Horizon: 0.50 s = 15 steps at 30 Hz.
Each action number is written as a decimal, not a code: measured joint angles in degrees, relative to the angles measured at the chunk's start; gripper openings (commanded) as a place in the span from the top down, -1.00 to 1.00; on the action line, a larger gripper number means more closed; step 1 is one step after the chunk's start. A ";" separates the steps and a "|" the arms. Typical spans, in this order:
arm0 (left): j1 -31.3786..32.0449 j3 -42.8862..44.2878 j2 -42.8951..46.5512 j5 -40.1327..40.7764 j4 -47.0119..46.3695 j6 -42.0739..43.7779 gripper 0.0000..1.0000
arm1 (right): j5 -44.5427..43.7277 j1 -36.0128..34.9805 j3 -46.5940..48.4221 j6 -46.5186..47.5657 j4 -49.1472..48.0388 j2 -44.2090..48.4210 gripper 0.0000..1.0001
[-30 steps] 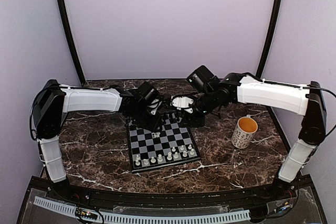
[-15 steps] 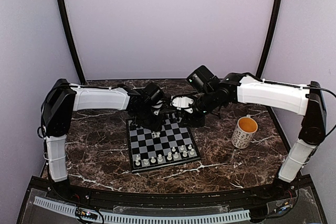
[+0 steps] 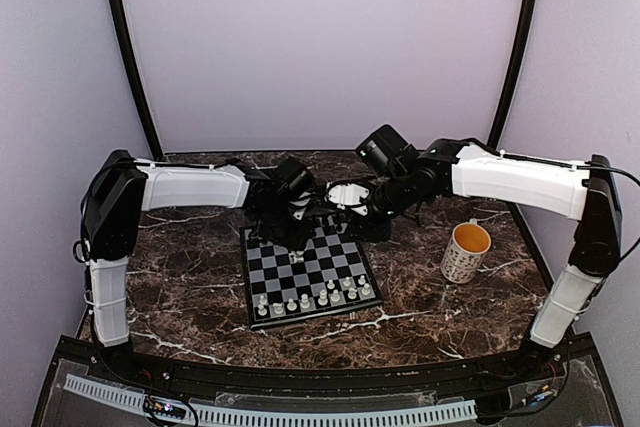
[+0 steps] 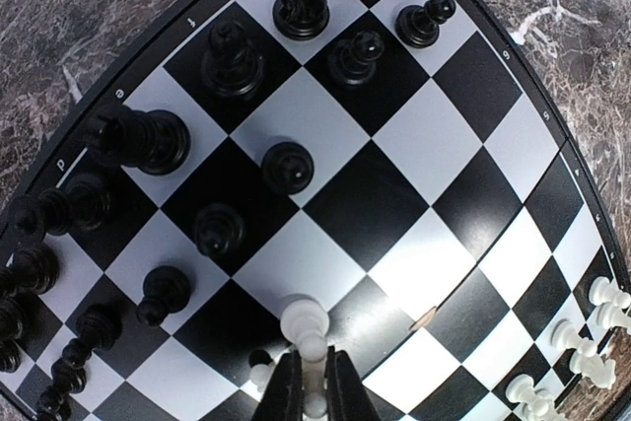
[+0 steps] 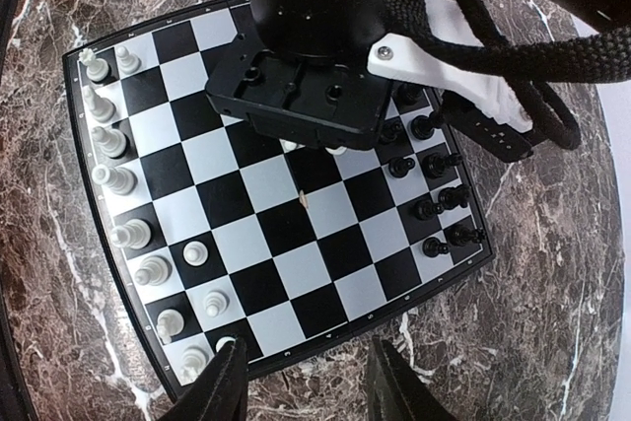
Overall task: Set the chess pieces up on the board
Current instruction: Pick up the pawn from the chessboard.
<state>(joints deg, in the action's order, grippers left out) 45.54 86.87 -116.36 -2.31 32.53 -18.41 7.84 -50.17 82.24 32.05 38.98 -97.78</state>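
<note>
In the last second my left arm has stretched further over the far half of the board, and the fingers of the left gripper have drawn together. In the left wrist view they now stand close on both sides of a white chessman, so I judge it as clamped. From above I cannot tell surely whether it is a pawn or a bishop. It stands among the middle squares, just in front of the black pieces, which fill the far ranks in a rather loose order.

The right arm has not moved. The right gripper hangs over the marble table just beside the board's edge, fingers apart, nothing between them.

Except for one right beside the clamped man, the other white pieces stand in two rows along the side of the board nearest to the arms' bases. The mug is well apart on the right.

For the task this means, I think, that the grasp is made and the lift comes next. This stray white man belongs with its own rows. The lift should go straight up, because the black pawns are near.
</note>
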 measured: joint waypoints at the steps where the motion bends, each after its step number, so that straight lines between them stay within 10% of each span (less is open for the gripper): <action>1: 0.00 0.09 0.00 0.00 0.13 0.07 0.87 | -0.11 0.02 0.00 0.00 0.00 0.00 0.16; 15: 0.24 -2.62 5.07 -0.26 0.94 1.97 0.88 | -0.66 0.39 0.00 0.02 0.02 0.00 0.16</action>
<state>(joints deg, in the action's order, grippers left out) 45.78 84.25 -111.28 -2.57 33.47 -16.45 7.18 -49.78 82.24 32.08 39.00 -97.78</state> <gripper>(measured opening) 0.090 0.420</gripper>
